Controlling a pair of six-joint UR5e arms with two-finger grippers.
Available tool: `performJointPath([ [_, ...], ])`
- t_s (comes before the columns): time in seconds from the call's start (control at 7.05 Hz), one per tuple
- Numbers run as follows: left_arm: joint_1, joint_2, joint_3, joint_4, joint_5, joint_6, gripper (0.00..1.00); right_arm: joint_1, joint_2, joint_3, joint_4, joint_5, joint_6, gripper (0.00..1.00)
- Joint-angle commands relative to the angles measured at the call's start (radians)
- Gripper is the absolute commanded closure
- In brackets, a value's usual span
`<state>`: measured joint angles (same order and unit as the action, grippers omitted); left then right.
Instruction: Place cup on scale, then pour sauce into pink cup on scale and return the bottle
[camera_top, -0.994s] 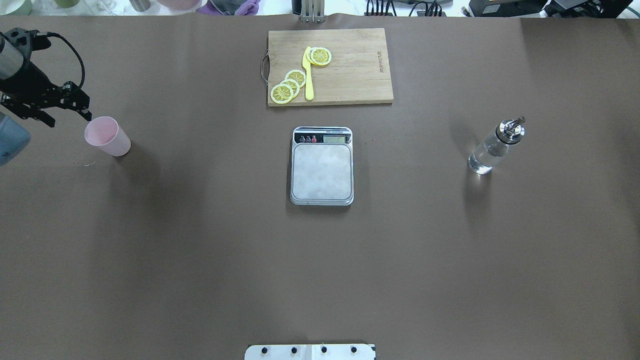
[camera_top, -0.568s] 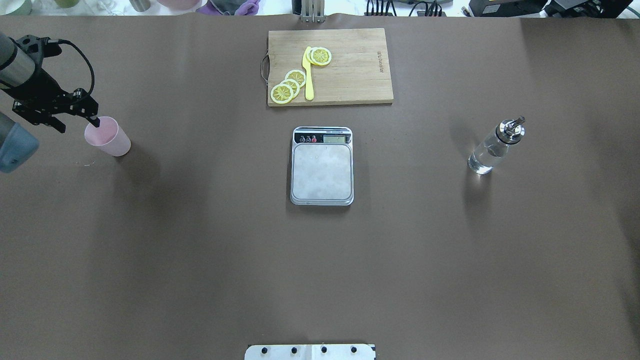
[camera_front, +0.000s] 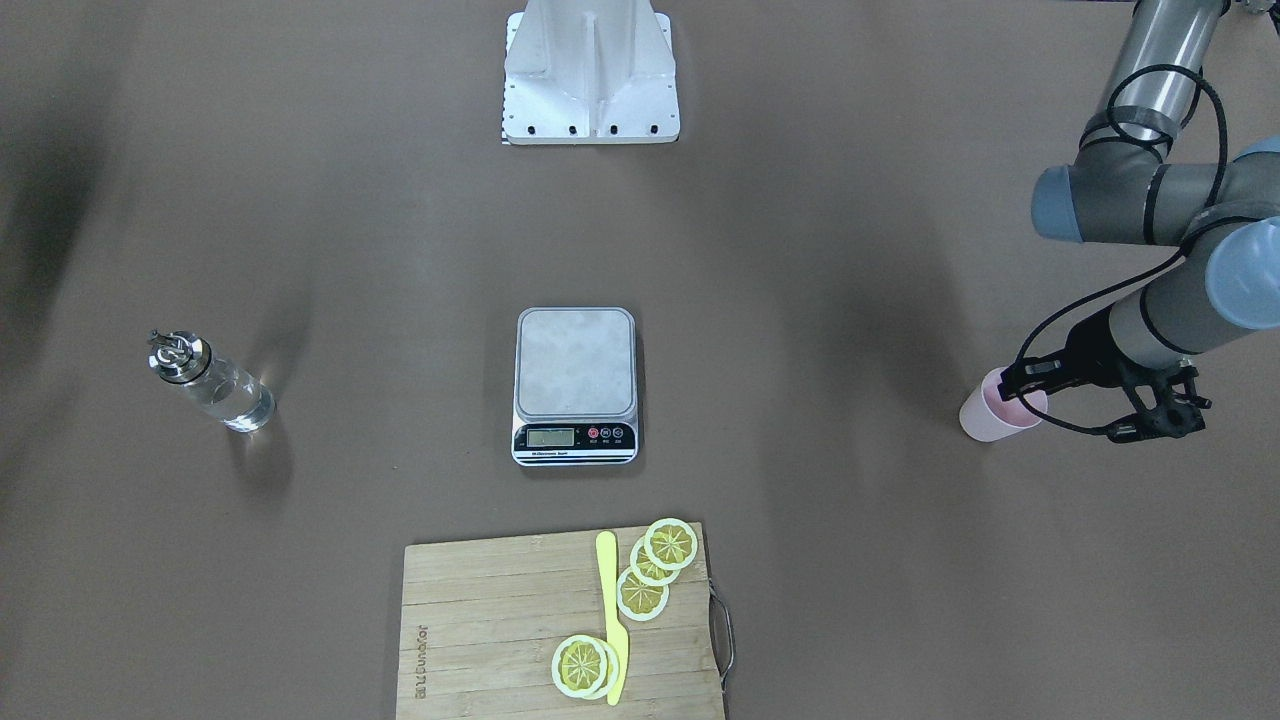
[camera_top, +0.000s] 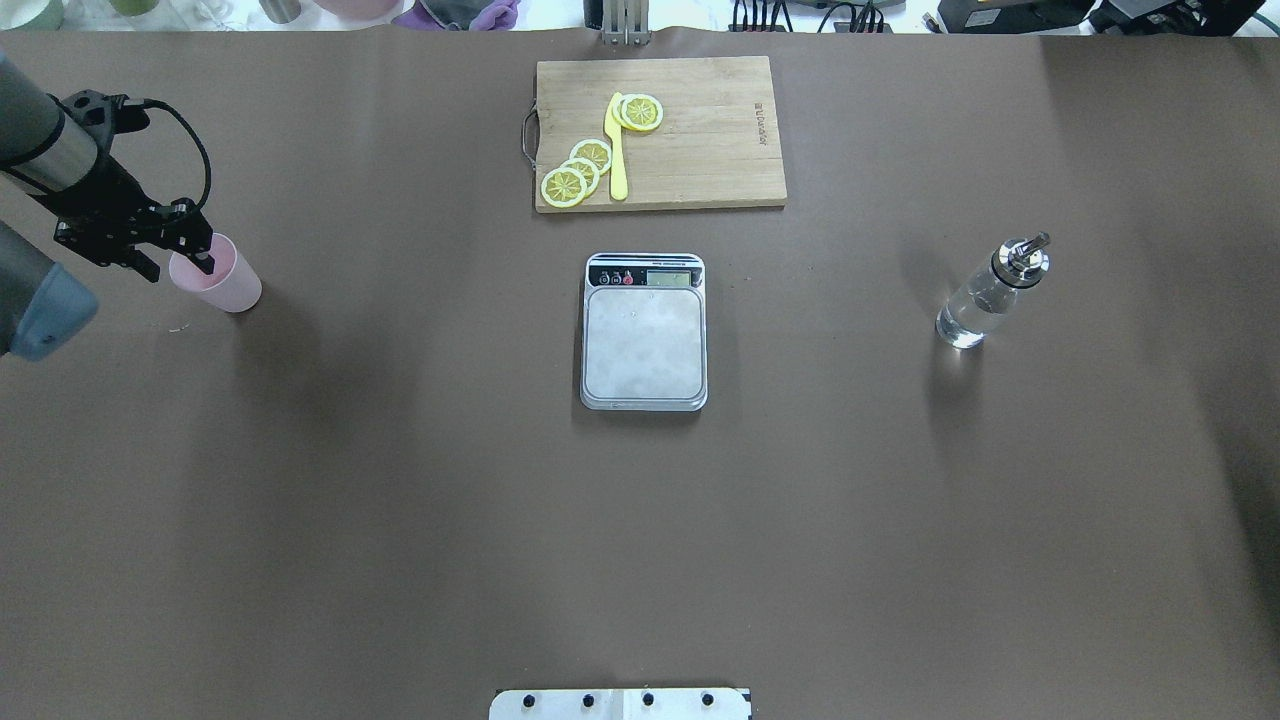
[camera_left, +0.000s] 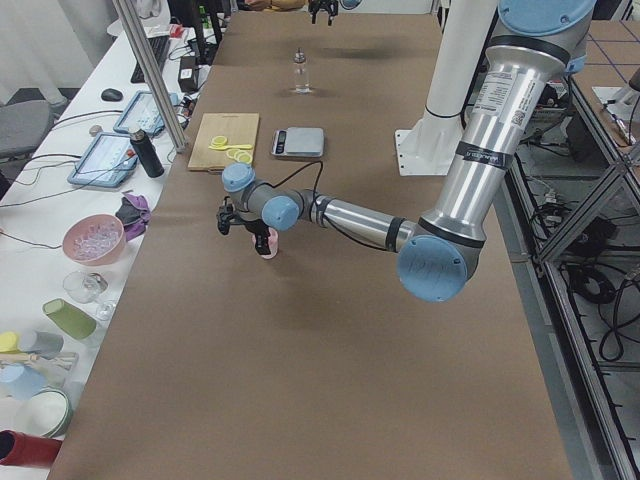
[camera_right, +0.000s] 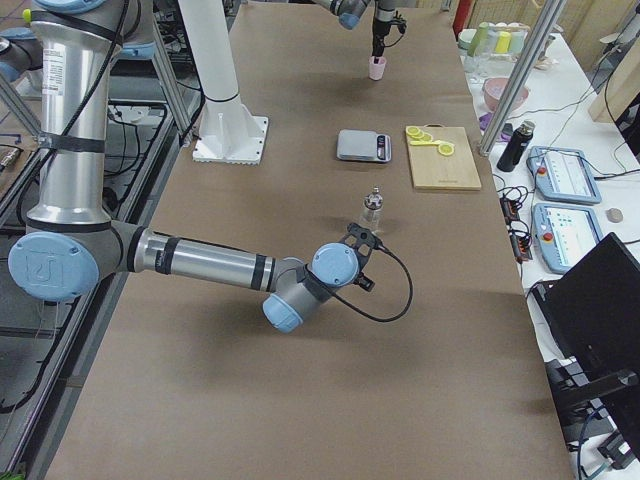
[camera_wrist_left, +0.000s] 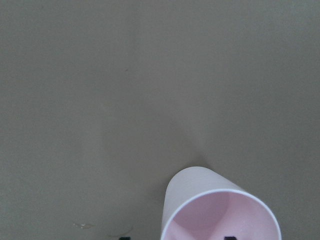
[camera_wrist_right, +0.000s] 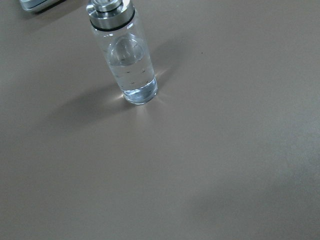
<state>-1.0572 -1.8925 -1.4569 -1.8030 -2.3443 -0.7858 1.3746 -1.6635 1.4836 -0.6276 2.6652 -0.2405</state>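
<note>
left gripper (camera_top: 180, 268): open, fyi. jaws are spread w/ the cup's wall between them. one finger (camera_top: 205, 262) dips inside the rim, the other sits outside on the robot's-left side. your left wrist cam shows both tips apart at the bottom edge, not pinching anything.

cup (camera_top: 225, 285): the pink one, upright on the table (camera_top: 400, 500), way out on the robot's left and well apart from the scale. not on the scale yet.

scale (camera_top: 644, 345): mid table. display strip is on the side away from the robot, toward the board.

bottle (camera_top: 985, 300): upright on the table over on the robot's right, well apart from the scale, metal spout on top.

sauce (camera_wrist_right: 131, 80): clear liquid, you can see it thru the glass in the right wrist cam. exact level is hard to read.

right gripper (camera_right: 358, 243): only shows up in your side cams, hanging near the bottle and apart from it. fingers are spread there, so it's open.

cutting board (camera_top: 700, 140): wood, past the scale on the far side from the robot. lemon slices (camera_top: 575, 175) and a yellow knife (camera_top: 617, 150) are lying on it.
</note>
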Motion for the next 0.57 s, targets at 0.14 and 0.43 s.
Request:
performJointPath([
  [0.14,0.005,0.001,0.004,-0.001,-0.001,0.007,0.60,-0.127,0.063,-0.008,0.005,-0.082,0.036,0.00],
  [0.43,0.005,-0.004,0.007,0.001,-0.003,0.010,0.70,-0.173,0.102,-0.009,0.050,-0.118,0.037,0.00],
])
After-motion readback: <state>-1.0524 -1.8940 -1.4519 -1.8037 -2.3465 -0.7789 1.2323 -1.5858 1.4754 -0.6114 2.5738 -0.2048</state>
